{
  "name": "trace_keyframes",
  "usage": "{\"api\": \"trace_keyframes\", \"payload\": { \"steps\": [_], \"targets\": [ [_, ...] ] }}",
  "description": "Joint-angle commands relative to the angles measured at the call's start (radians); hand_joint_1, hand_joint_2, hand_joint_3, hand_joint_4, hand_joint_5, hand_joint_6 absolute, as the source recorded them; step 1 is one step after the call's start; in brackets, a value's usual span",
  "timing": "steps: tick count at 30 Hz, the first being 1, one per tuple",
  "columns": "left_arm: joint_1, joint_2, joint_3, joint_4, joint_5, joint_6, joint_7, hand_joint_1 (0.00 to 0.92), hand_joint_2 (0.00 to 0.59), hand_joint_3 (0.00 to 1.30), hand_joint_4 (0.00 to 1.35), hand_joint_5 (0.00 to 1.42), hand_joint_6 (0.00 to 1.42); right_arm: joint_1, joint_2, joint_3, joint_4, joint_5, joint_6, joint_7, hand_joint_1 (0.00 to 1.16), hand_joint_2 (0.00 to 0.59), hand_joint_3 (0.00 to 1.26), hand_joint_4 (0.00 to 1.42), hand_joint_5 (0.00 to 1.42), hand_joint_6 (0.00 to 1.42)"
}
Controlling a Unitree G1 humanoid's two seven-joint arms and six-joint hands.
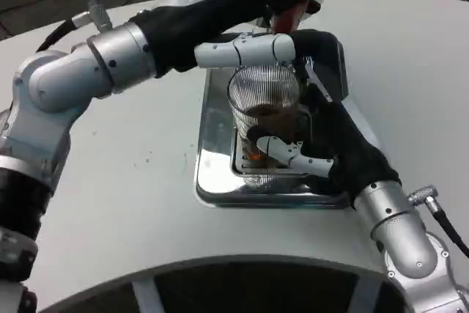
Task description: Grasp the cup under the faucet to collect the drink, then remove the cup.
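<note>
The right hand [308, 141] is seen rising from the lower right, its black-covered palm set against the right side of the cup [265, 119]. White fingers [282, 150] are wrapped across the front of the cup low down, and more of the hand is seen behind its upper right rim, so the cup is gripped by this hand. The cup is a clear ribbed glass, held upright, with a brown drink [267, 113] gathered in its lower half. It is placed over the middle of the drip tray [212, 181], a shiny metal tray with a raised rim; whether its base touches the tray's grille cannot be told, since the fingers cover it.

The left hand [282, 9] is reached in from the upper left, across the far edge of the tray. Its black back is laid over the red tap handle [289, 14], which is pressed beneath the open fingers, while one white finger [245, 51] is stretched level just above the cup's rim. The handle is found directly beyond the cup, at the tray's far edge, on a dark dispenser body [330, 60] by the tray's far right corner.

The tray is set on the white table [132, 203], near its middle. The table's rounded near edge is seen along the bottom.
</note>
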Motion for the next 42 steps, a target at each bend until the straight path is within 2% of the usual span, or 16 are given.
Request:
{"api": "trace_keyframes", "payload": {
  "steps": [1, 14, 26, 42],
  "targets": [
    [0.020, 0.007, -0.020, 0.045, 0.044, 0.009, -0.027, 0.000, 0.138, 0.10, 0.02, 0.13, 0.12, -0.015, 0.020, 0.003, 0.032, 0.011, -0.037, -0.027, 0.72, 0.236, 0.00, 0.00, 0.07, 0.02],
    [0.008, 0.010, -0.036, 0.085, 0.055, -0.017, -0.043, 0.000, 0.137, 0.10, 0.03, 0.14, 0.12, -0.043, 0.039, 0.005, 0.086, 0.016, -0.054, -0.056, 0.72, 0.236, 0.00, 0.00, 0.07, 0.02],
    [-0.001, 0.019, -0.078, 0.102, 0.086, -0.061, -0.054, 0.000, 0.137, 0.11, 0.03, 0.13, 0.12, -0.042, 0.047, 0.005, 0.095, 0.018, -0.057, -0.065, 0.72, 0.236, 0.00, 0.01, 0.07, 0.02],
    [0.007, 0.022, -0.081, 0.089, 0.086, -0.059, -0.060, 0.000, 0.137, 0.11, 0.04, 0.12, 0.12, -0.038, 0.062, 0.007, 0.092, 0.022, -0.057, -0.073, 0.72, 0.236, 0.00, 0.01, 0.07, 0.00]
  ]
}}
